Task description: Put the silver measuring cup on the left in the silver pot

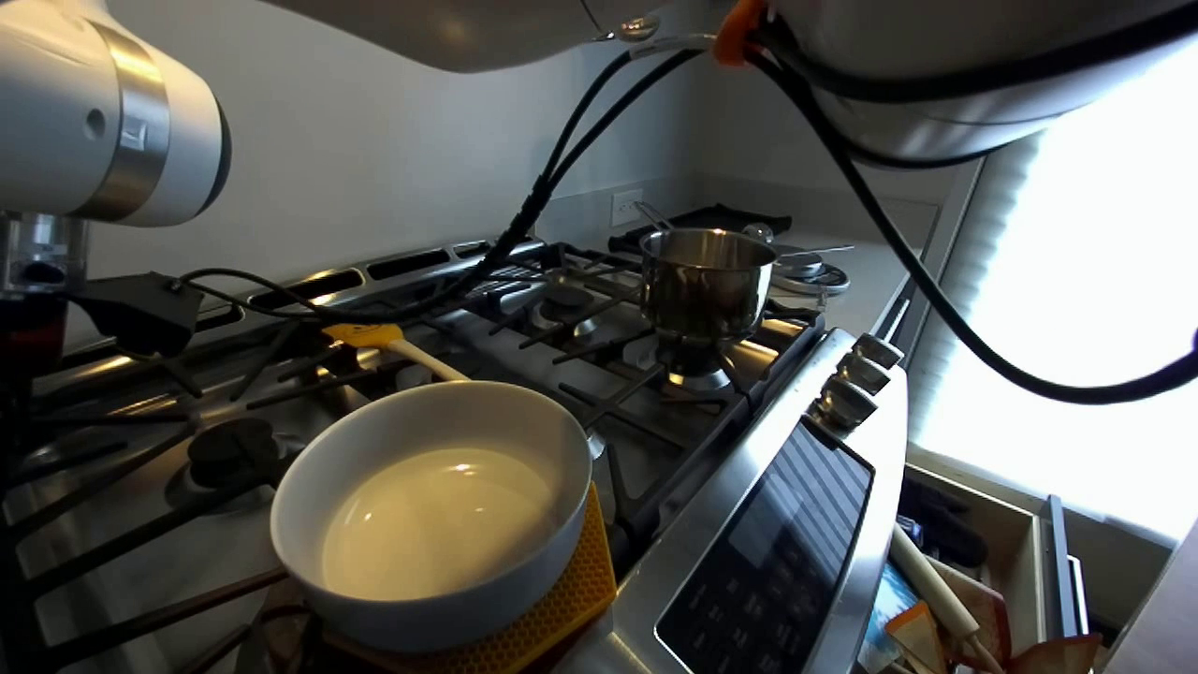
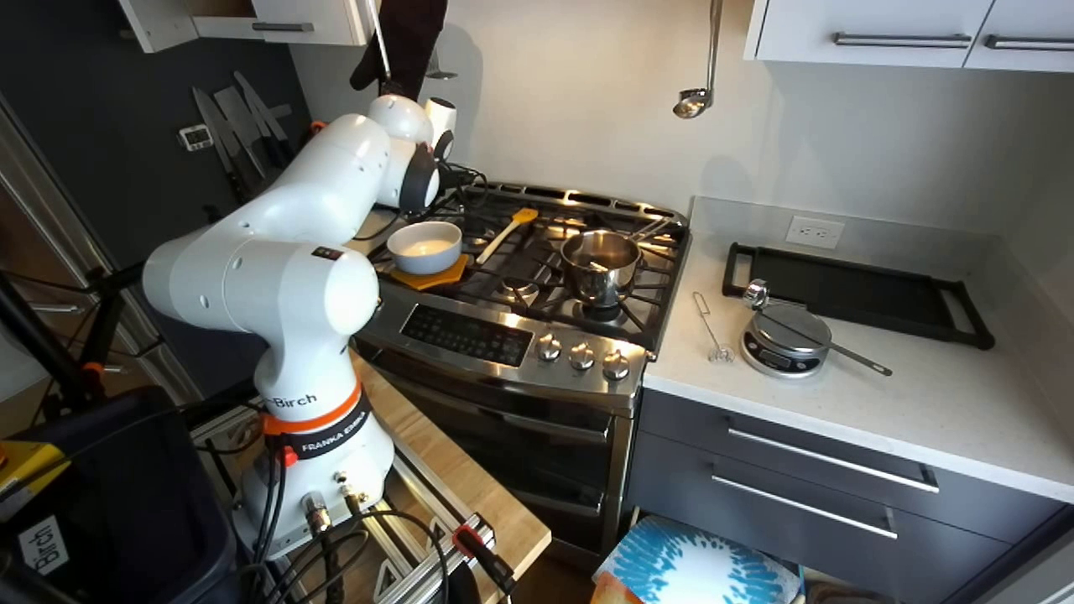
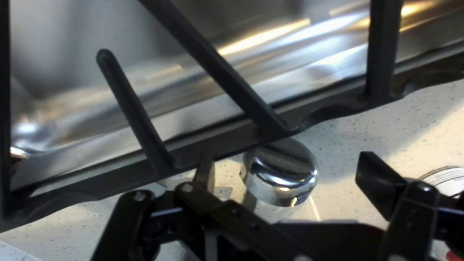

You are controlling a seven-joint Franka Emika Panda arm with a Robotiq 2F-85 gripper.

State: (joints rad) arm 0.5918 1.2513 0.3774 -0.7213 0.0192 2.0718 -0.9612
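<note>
In the wrist view a small shiny metal cup, seemingly the silver measuring cup [image 3: 277, 165], shows over the speckled counter beside the stove's edge, partly covered by the grate. Its handle does not show. My gripper [image 3: 286, 181] is open, its fingers apart on either side of the cup; I cannot tell whether the left one touches it. In both exterior views the fingers are hidden or cut off behind the arm at the stove's left end. The silver pot [image 1: 707, 290] stands upright on a right front burner; it also shows here [image 2: 600, 273].
A cream-inside pot [image 1: 435, 534] sits on a yellow trivet [image 1: 562, 608], with a yellow spatula [image 1: 384, 346] behind. Black grate bars [image 3: 217, 69] rise near the fingers. Right of the stove lie a whisk [image 2: 711, 327], a scale [image 2: 780, 361] bearing a long-handled cup [image 2: 756, 294], and a black tray [image 2: 873, 294].
</note>
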